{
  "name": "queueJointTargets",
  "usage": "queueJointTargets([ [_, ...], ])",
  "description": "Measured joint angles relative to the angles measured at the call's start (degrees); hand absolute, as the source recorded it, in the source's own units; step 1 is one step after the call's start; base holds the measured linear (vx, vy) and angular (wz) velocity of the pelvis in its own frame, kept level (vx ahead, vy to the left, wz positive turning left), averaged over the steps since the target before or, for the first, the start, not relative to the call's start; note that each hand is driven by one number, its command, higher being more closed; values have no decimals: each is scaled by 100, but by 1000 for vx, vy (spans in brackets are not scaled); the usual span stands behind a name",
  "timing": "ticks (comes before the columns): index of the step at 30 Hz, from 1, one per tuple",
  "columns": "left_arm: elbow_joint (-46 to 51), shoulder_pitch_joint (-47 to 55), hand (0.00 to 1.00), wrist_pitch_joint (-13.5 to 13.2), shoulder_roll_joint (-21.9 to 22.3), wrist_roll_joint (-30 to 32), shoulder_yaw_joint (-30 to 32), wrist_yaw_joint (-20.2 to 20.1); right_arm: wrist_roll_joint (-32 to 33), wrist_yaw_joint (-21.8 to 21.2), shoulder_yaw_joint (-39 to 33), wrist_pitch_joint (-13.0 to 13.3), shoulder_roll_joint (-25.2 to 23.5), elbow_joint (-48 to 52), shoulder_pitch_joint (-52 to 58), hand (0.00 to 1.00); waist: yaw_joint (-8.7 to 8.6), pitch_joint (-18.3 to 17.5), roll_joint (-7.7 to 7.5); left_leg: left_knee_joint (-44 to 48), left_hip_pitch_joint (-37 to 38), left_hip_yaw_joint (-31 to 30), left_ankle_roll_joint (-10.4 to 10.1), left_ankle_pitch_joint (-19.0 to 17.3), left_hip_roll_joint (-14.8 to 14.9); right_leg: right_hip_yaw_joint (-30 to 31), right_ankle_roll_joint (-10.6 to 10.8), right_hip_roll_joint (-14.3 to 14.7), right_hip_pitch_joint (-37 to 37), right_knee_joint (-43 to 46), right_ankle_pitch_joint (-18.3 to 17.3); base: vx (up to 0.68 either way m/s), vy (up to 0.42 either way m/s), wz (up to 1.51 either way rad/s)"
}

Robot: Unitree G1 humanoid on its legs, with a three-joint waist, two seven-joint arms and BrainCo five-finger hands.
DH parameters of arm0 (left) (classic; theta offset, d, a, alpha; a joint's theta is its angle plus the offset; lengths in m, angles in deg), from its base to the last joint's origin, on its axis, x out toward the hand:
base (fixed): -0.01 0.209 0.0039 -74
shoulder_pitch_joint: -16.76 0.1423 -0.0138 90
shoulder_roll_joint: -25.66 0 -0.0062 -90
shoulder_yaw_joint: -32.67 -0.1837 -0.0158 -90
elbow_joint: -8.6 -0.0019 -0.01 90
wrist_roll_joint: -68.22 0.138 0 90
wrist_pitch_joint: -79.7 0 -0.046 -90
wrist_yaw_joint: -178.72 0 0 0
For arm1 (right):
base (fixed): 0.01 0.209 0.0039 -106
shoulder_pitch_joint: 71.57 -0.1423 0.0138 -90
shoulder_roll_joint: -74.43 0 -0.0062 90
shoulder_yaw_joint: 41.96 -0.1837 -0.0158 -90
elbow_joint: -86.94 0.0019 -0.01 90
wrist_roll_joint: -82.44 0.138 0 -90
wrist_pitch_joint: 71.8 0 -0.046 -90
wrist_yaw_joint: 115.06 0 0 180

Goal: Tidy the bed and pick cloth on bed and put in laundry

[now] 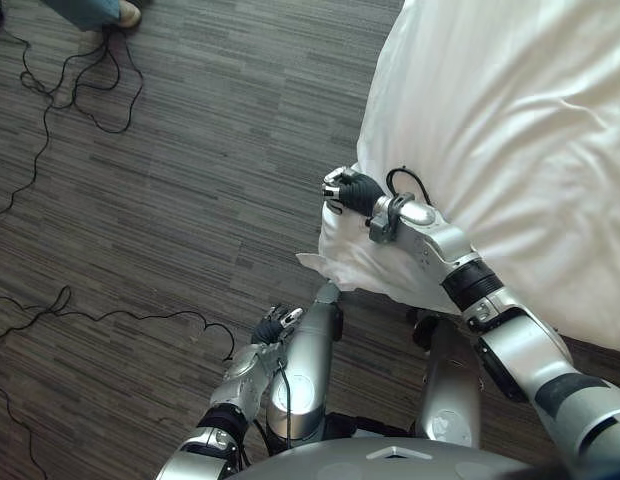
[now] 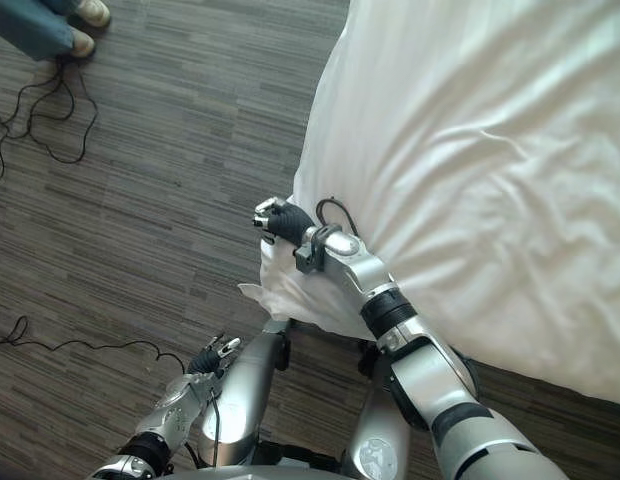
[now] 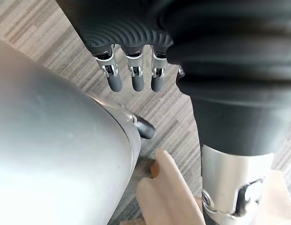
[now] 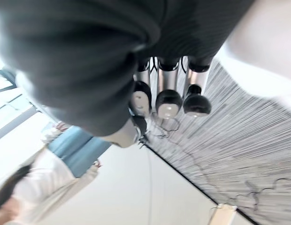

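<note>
A white duvet [image 1: 510, 120] covers the bed on the right, and its near corner [image 1: 340, 262] hangs down over the bed's edge. My right hand [image 1: 352, 190] is over that corner, at the duvet's left edge. In the right wrist view its fingers [image 4: 168, 103] are curled with nothing between them, and white cloth shows beside them. My left hand [image 1: 275, 325] hangs low over the floor, well below the bed, with straight fingers [image 3: 136, 77] and nothing in it. I see no separate piece of clothing on this part of the bed.
Dark striped carpet [image 1: 190, 150] spreads to the left of the bed. A person's shoes [image 1: 115, 12] stand at the far left corner, and the person [image 4: 42, 187] also shows in the right wrist view.
</note>
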Motion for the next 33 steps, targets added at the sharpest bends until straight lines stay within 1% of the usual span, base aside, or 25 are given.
queueJointTargets([
  [2,-2,-40,0,-38,-3,2,-85,8,136,-97,-95,102,-36,-178,13,100,-32,-10,11,0,0,1,-1,1,11,-1,8,22,20,-59,29,0,-20,0],
  [4,-2,-58,0,-57,-10,3,-115,14,149,-286,-129,213,-128,-213,77,100,-121,-29,15,1,3,2,-1,1,11,-1,55,41,68,-148,83,18,-4,-1],
  [6,5,-58,0,-90,-8,1,-107,21,159,-601,-227,316,-314,-208,293,100,-248,-28,11,-2,53,-5,-7,-6,17,-26,51,88,201,-335,150,48,4,-1],
  [7,11,-58,0,-92,-8,2,-96,47,179,-809,-237,330,-428,-201,522,100,-351,-26,5,-8,118,-7,-14,-22,8,-43,44,96,317,-413,169,79,12,-1],
  [8,43,-55,0,-93,-1,7,-93,64,192,-1036,-197,328,-485,-187,875,100,-414,-14,-19,-12,226,2,-22,-57,3,-42,60,101,457,-495,186,82,10,-1],
  [9,55,-54,0,-93,8,10,-90,70,190,-1164,-153,328,-484,-169,1097,100,-429,-9,-29,-12,279,7,-24,-75,3,-40,60,101,524,-526,186,89,2,-6],
  [10,71,-47,0,-97,36,16,-59,88,129,-1425,-65,299,-461,-92,1590,100,-435,1,-54,-14,379,17,-8,-126,3,-36,62,111,647,-598,187,83,0,-8],
  [11,70,-44,0,-99,46,26,-29,156,61,-1664,62,238,-456,-51,2062,100,-447,-12,-93,-13,463,35,-9,-172,8,-28,68,131,748,-663,190,102,-2,-11],
  [12,73,-36,0,-96,45,45,4,183,13,-1762,145,180,-453,-63,2288,100,-451,-19,-131,-15,503,57,-17,-192,13,-14,89,138,785,-688,202,84,0,-21],
  [14,83,5,0,-93,16,152,113,255,-157,-2188,487,61,-342,-58,3022,100,-483,14,-275,-21,722,148,-34,-264,37,39,135,180,997,-793,227,82,-10,-21],
  [16,83,44,0,-88,-28,287,117,274,-203,-2343,623,46,-262,-4,3331,100,-568,25,-349,-47,886,173,-45,-274,46,43,167,194,1158,-845,246,74,-21,-18],
  [17,95,137,0,-79,-81,396,121,305,-199,-2531,861,2,-166,197,3516,100,-636,15,-446,-136,1211,267,-66,-288,87,89,231,233,1409,-907,285,71,-29,-30],
  [18,107,172,0,-79,-103,479,120,304,-194,-2610,940,0,-153,300,3545,100,-638,-4,-483,-154,1315,315,-74,-293,104,126,231,256,1492,-935,285,47,-39,-37],
  [19,117,228,0,-88,-127,544,120,303,-186,-2679,1072,1,-154,463,3584,100,-637,-47,-540,-180,1460,351,-76,-295,125,174,240,294,1617,-994,292,12,-44,-29],
  [21,91,401,0,-95,-152,771,115,302,-114,-2865,1460,21,-186,853,3591,100,-632,-396,-656,-238,1614,436,-114,-322,228,190,224,392,1795,-1170,329,15,-39,-18],
  [22,61,441,0,-101,-155,807,115,302,-52,-2873,1566,37,-195,932,3587,100,-628,-511,-679,-243,1622,438,-115,-324,251,187,223,428,1832,-1231,350,35,-32,-3],
  [24,18,601,0,-92,-169,937,112,303,282,-2860,1979,143,-224,1260,3488,100,-570,-830,-724,-421,1944,458,-125,-329,345,175,203,585,2224,-1580,456,47,-37,-4],
  [25,-3,652,0,-93,-174,971,112,303,374,-2854,2067,164,-231,1383,3476,100,-571,-907,-729,-447,2021,467,-127,-330,364,173,202,618,2330,-1680,488,31,-20,-10],
  [26,-133,741,0,-86,-171,992,111,302,680,-2779,2194,205,-251,1658,3460,100,-571,-1125,-745,-521,2138,495,-133,-334,394,174,189,680,2489,-1884,552,20,-10,-9],
  [27,-185,763,0,-81,-171,1016,112,303,822,-2719,2237,232,-267,1819,3437,100,-570,-1213,-744,-554,2199,513,-134,-334,410,179,193,713,2572,-1988,612,34,-14,-15],
  [28,-261,847,0,-34,-173,1030,114,305,1079,-2536,2262,348,-359,2144,3386,100,-571,-1406,-752,-615,2281,567,-135,-333,428,193,187,765,2698,-2200,692,35,-8,-20],
  [29,-399,901,0,-2,-180,1047,118,309,1404,-2206,2170,546,-503,2434,3341,100,-571,-1552,-754,-628,2341,628,-150,-343,436,196,181,807,2809,-2383,789,29,-6,-22],
  [30,-439,933,0,21,-187,1081,122,312,1562,-2056,2085,666,-589,2542,3308,100,-572,-1601,-749,-640,2387,653,-156,-348,439,198,180,833,2868,-2462,826,12,-14,-19],
  [32,-536,1016,0,44,-187,1248,167,344,1876,-1412,1474,1121,-873,2798,3088,100,-584,-1748,-700,-713,2529,732,-157,-348,449,220,170,883,3013,-2644,931,-10,-15,-16],
  [33,-562,1020,0,63,-186,1250,174,368,1947,-1230,1316,1220,-905,2804,3014,100,-581,-1777,-684,-731,2564,753,-156,-347,450,234,164,891,3040,-2672,946,-15,3,-16],
])
